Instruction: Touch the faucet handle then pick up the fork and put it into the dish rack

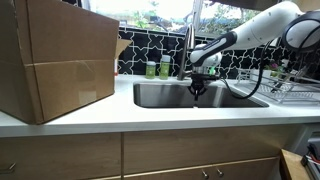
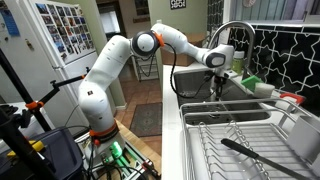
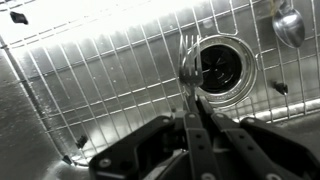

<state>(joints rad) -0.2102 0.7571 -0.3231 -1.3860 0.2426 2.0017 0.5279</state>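
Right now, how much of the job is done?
The fork is picked up: the jaws are shut on it over the sink drain. Left to do: carry it to the dish rack and let go. Whether the faucet got touched, I cannot tell.

The gripper (image 3: pixel 196 122) has its fingers (image 3: pixel 150 143) clamped on the fork (image 3: pixel 188 68), tines pointing out over the round drain (image 3: pixel 225 70). A wire grid (image 3: pixel 95 90) covers the steel basin floor, and there's a spoon (image 3: pixel 288 25) top right.

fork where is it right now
The fork is held in the gripper over the sink basin; in the wrist view its tines overlap the left edge of the drain, above the wire grid.
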